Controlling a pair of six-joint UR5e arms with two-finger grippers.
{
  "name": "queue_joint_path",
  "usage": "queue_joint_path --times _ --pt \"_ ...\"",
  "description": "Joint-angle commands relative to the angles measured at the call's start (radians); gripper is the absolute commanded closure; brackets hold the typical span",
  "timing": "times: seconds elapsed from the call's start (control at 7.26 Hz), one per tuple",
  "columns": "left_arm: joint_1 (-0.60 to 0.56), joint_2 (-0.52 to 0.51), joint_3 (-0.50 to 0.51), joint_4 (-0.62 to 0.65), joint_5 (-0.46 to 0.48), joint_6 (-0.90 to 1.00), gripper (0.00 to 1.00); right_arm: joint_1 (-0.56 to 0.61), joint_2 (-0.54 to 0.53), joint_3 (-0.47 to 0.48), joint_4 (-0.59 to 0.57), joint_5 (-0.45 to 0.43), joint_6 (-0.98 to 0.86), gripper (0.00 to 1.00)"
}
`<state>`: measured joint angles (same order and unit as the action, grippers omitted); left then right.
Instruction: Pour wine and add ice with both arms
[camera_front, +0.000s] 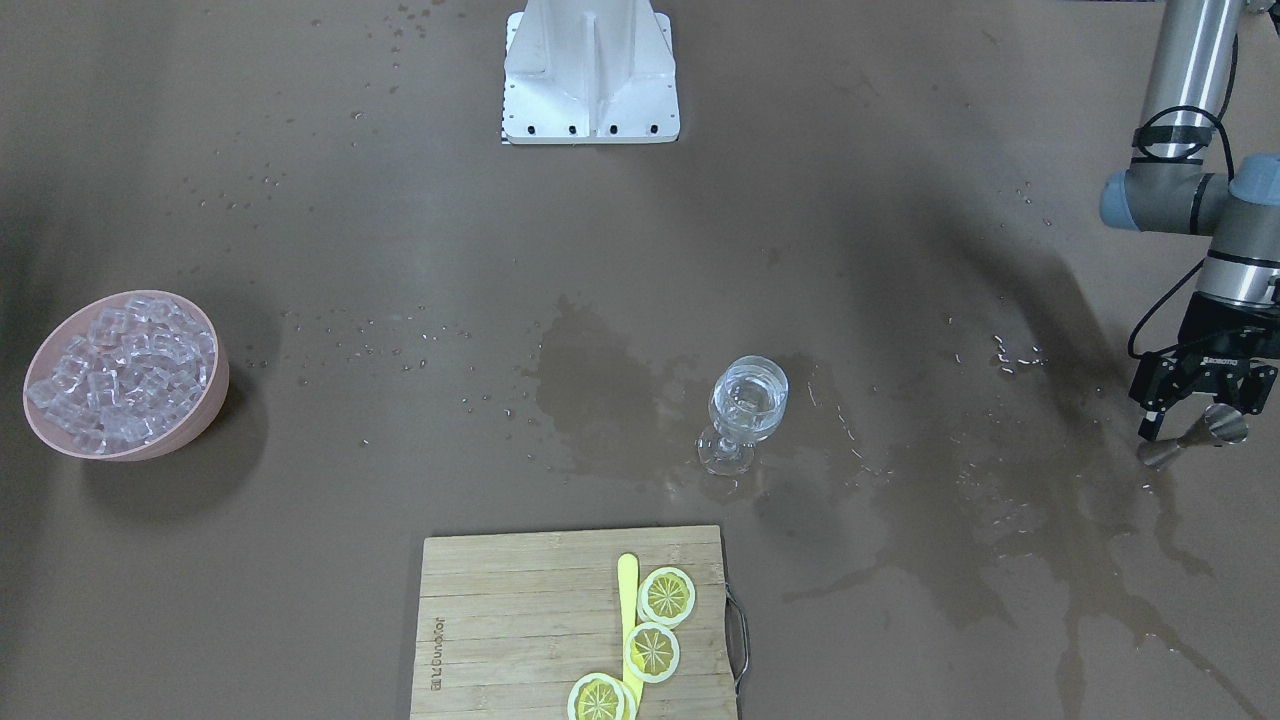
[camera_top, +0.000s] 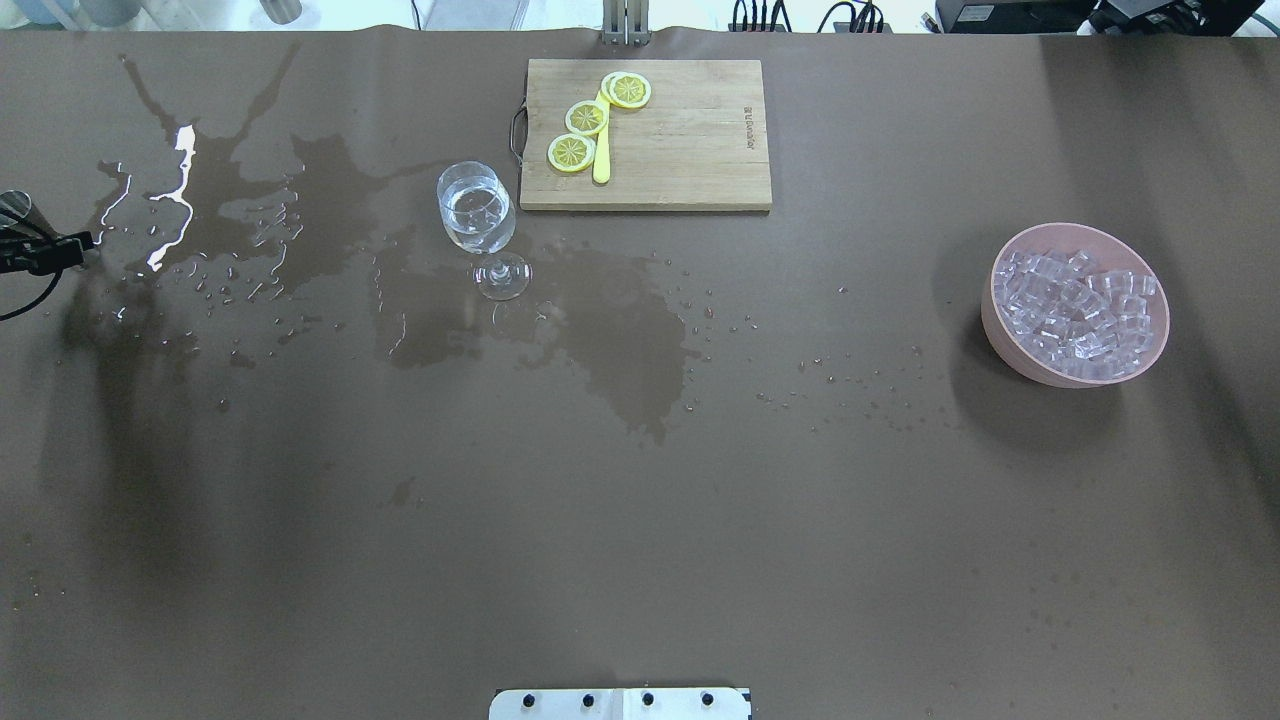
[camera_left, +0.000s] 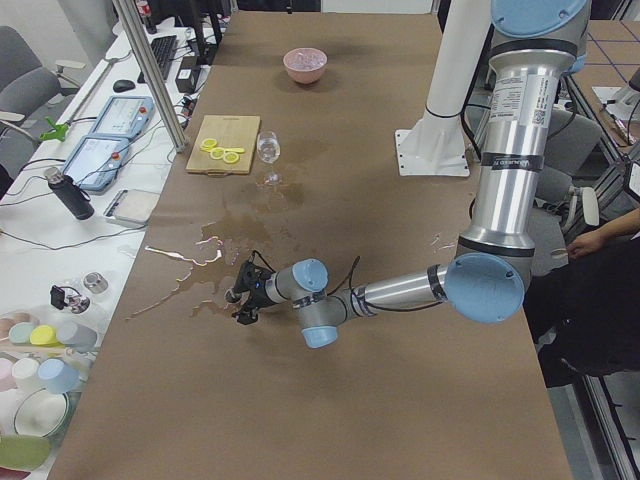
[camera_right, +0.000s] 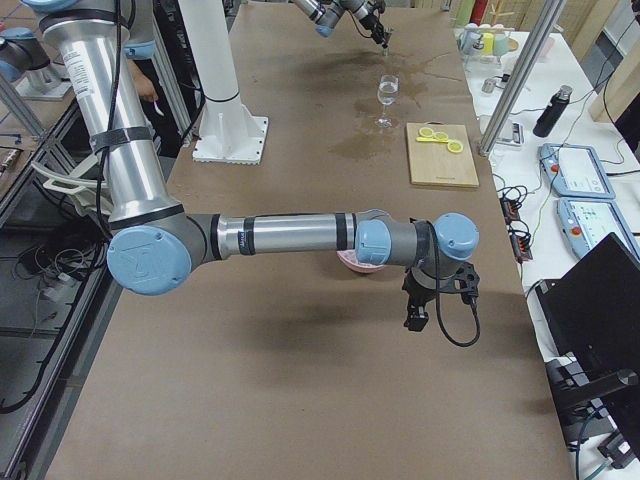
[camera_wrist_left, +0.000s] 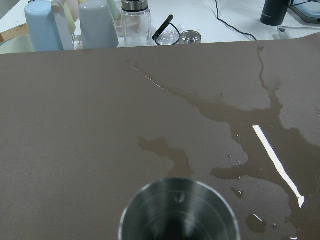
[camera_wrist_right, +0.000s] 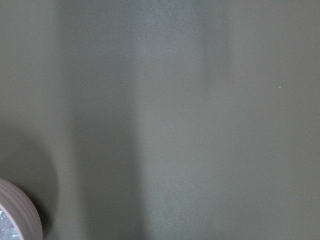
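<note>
Front view | wine (camera_front: 748, 392) in glass (camera_front: 726, 458), frame centre | ice (camera_front: 125, 372) in bowl (camera_front: 203, 408), left edge | left gripper (camera_front: 1200, 410), right edge, opening at steel cup (camera_front: 1222, 424) | right gripper (camera_right: 430, 305) near bowl, wide open

The clear, colourless wine (camera_front: 748, 392) fills most of the bowl of an upright stemmed glass (camera_front: 728, 452) that stands left of the middle, toward the surface's (camera_front: 300, 150) far edge. Wet patches spread from its foot to the left end. The small, transparent, slightly frosty ice cubes (camera_front: 125, 372) are heaped in a pink round bowl (camera_front: 212, 392) near the right end. The grey tubular left arm (camera_front: 1190, 80), with light-blue joint caps, reaches down at the left end, its black tool (camera_front: 1195, 412) opening at a tilted steel cup (camera_front: 1226, 423). The grey right arm (camera_right: 290, 237) stretches level along the right end, its tool (camera_right: 418, 322) pointing down just beside the bowl. Its fingers are wide open.
</note>
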<state>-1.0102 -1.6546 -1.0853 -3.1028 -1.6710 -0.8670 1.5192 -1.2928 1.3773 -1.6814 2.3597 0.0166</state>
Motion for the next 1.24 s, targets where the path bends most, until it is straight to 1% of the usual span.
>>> queue_joint_path --times 0.0,0.14,0.28,0.55,0.83,0.96,1.1 --pt "-0.008 0.013 -0.021 0.000 -0.033 0.002 0.12 0.004 0.003 0.002 0.000 -0.002 -0.032 0.00" --pt "-0.025 0.013 -0.028 0.001 -0.070 0.003 0.12 0.006 0.003 -0.001 -0.001 -0.002 -0.032 0.00" --pt "-0.033 0.013 -0.028 0.003 -0.073 0.003 0.12 0.006 0.004 -0.001 -0.001 -0.002 -0.030 0.00" --pt "-0.086 0.013 -0.028 0.007 -0.146 0.005 0.12 0.006 0.006 0.002 -0.001 0.001 -0.029 0.00" --pt "-0.102 0.013 -0.030 0.009 -0.154 0.003 0.11 0.004 0.006 -0.001 -0.001 0.000 -0.029 0.00" --pt "-0.125 0.013 -0.033 0.010 -0.180 0.003 0.11 0.003 0.007 -0.004 -0.001 0.000 -0.029 0.00" --pt "-0.134 0.013 -0.060 0.030 -0.191 -0.004 0.10 0.001 0.007 -0.006 -0.001 0.000 -0.027 0.00"
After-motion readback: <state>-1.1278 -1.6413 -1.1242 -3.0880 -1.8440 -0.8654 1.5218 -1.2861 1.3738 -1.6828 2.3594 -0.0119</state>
